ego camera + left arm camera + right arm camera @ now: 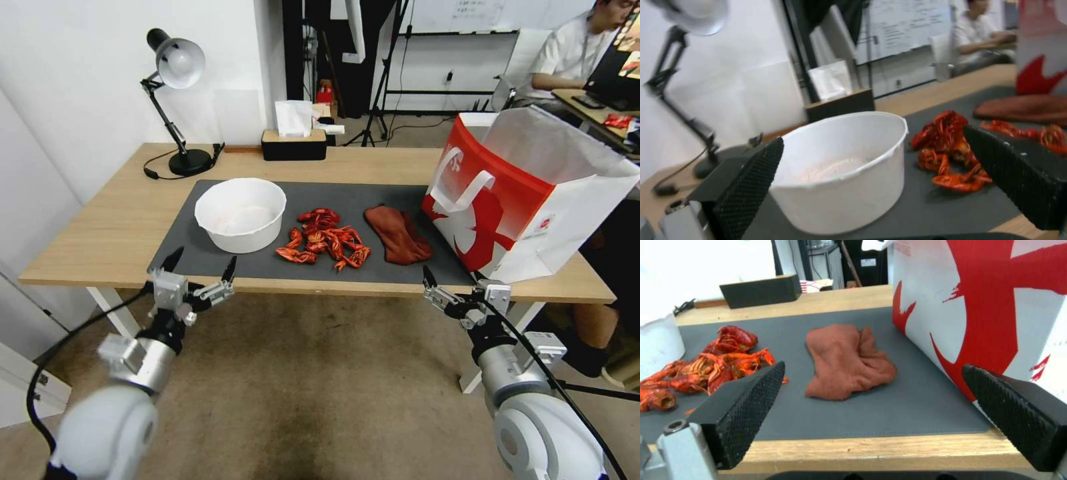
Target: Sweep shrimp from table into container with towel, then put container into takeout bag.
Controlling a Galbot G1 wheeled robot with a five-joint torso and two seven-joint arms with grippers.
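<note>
Left tool (200, 265) — jaws spread wide, grasping nothing, at the tabletop's (113, 233) near edge, facing the tub (240, 213). Right tool (453, 283) — likewise released and empty, at the near edge before the towel (398, 235). On the grey mat (200, 250), robot's left to right: white tub, upright; shrimp (325, 240) heaped just beside it; rust-red towel, crumpled, close to the shrimp; bag (527, 200) standing open at the mat's right end. Behind: desk lamp (175, 100), tissue box (293, 143).

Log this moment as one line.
left gripper open by container | right gripper open before towel | shrimp on mat
</note>
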